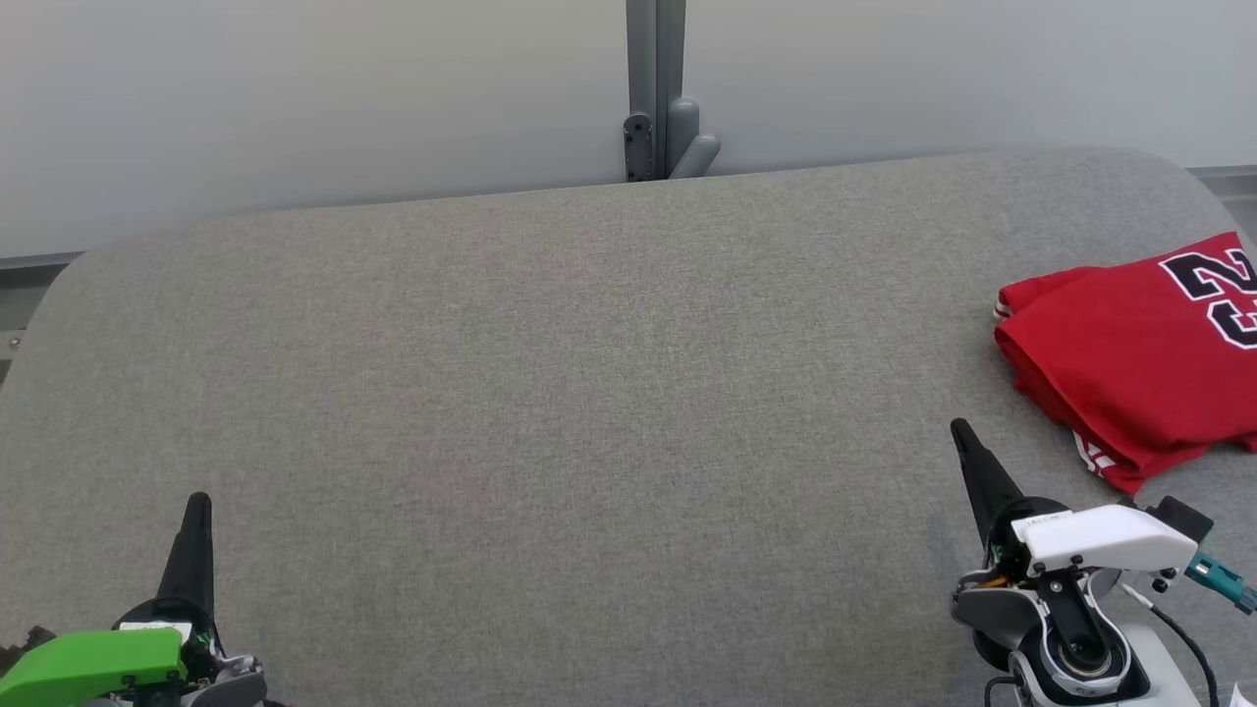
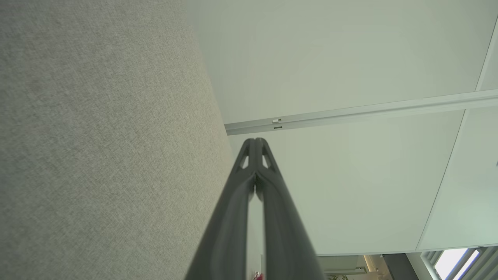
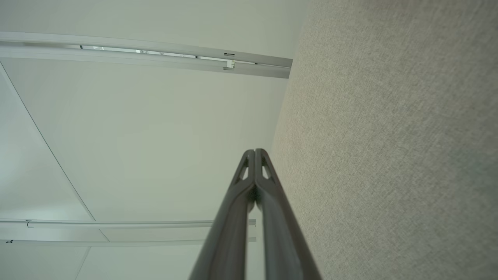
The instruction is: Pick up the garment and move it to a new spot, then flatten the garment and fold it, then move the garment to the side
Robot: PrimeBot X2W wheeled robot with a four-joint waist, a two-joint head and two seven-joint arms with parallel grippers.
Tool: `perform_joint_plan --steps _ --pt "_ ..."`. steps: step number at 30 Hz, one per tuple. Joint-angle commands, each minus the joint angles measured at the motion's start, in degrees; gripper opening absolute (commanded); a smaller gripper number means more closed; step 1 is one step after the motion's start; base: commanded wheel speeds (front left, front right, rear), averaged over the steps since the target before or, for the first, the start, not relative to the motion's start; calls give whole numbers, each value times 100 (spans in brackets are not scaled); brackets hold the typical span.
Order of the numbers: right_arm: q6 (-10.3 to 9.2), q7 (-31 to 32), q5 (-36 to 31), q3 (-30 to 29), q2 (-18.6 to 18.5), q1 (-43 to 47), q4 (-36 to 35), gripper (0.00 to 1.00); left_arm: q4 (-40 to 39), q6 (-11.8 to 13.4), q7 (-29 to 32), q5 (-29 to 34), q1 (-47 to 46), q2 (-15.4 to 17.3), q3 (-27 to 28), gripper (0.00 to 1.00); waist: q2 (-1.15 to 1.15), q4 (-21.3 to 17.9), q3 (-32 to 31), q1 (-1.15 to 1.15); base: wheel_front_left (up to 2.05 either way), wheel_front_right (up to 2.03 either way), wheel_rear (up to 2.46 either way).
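Roughly crosswise, folded red garment point(image 1: 1120, 363), far right

The end effector point(image 3: 255, 151) rose from the middle of the bottom edge, its two dark fingers point(image 3: 229, 233) pressed together all the way to the tips. The grey fabric table point(image 3: 389, 136) took up the right side, its edge running just beside the fingertips. On the left stood a pale wall point(image 3: 155, 136), crossed by a rail point(image 3: 155, 54) near the top and a second rail point(image 3: 116, 224) lower down.
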Motion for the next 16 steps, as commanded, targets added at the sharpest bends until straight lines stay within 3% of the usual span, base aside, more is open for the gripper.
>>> perform_joint_plan --steps 1,16 --pt "3 29 124 9 -9 -92 21 0 0 -37 41 -127 -105 -18 50 0 0 0 -1 0 0 0 0" --pt "2 91 713 43 20 -174 179 0 105 -161 186 -577 -135 -163 280 0 0 2 -15 0 0 0 0"
